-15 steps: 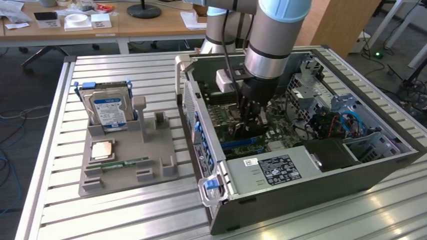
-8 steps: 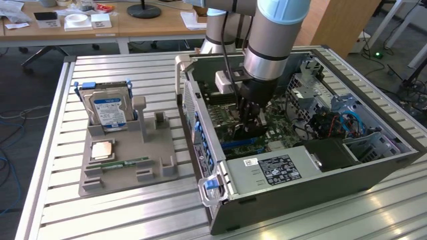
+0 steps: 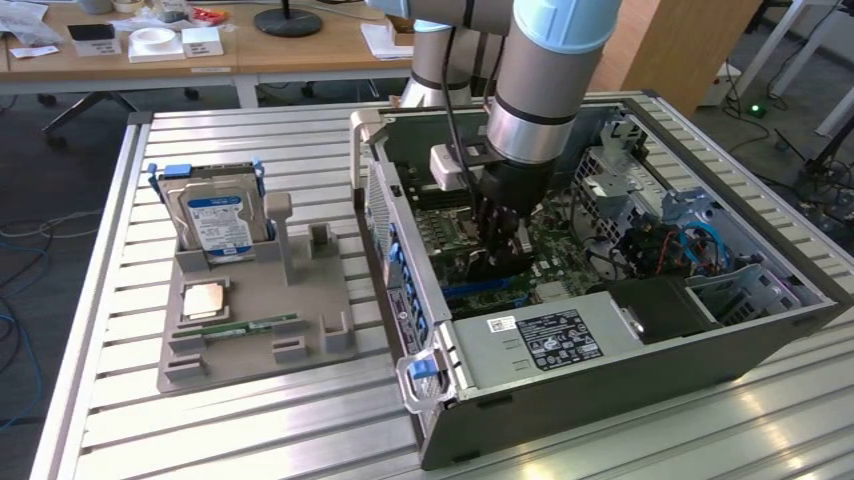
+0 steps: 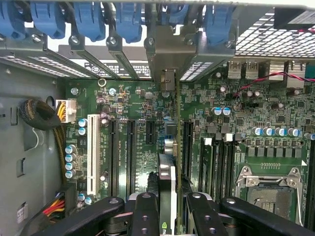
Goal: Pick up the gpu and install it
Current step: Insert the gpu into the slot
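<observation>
My gripper [image 3: 502,235] is lowered into the open computer case [image 3: 400,215], over the green motherboard [image 3: 447,225]. It is shut on the gpu [image 4: 167,172], which the wrist view shows edge-on as a thin dark card. The card runs from between my black fingers [image 4: 145,211] to its metal end bracket [image 4: 165,59] at the case's rear slot openings. It stands upright in line with the long black expansion slots [image 4: 130,152] on the motherboard [image 4: 133,103]. Whether its lower edge sits in a slot cannot be told. In the exterior view the gpu [image 3: 491,268] is a dark shape under the gripper.
A grey parts tray [image 3: 254,355] on the slatted table at the exterior view's left holds a silver hard drive [image 3: 220,225], a CPU [image 3: 203,300] and a green RAM stick [image 3: 247,327]. Inside the case are the power supply [image 3: 561,335], the CPU socket [image 4: 268,191], blue slot latches [image 4: 128,22] and cable bundles [image 4: 42,115].
</observation>
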Available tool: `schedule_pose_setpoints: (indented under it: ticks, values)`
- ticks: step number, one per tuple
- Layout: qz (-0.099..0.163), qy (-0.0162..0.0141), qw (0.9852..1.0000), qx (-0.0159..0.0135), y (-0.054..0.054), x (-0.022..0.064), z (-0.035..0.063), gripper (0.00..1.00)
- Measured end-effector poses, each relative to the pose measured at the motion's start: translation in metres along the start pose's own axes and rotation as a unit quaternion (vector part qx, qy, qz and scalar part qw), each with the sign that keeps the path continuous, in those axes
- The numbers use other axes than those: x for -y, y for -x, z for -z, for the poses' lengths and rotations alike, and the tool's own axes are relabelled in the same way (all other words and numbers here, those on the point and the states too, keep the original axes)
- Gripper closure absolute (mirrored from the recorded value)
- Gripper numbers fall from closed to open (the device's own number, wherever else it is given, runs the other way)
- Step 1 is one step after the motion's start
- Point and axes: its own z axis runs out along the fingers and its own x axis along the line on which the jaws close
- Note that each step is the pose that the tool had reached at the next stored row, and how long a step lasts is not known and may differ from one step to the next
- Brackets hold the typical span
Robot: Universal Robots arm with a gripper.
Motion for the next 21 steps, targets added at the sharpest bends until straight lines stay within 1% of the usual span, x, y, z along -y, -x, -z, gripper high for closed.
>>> schedule_pose_setpoints:
  ticks: [9,21]
  values:
    - [0.000,-0.0001,1.0000,0.0001,0.0000,-0.0008,-0.0005,0.73]
    - [-0.002,0.0000,1.0000,0.0000,0.0000,-0.0013,-0.0046,0.73]
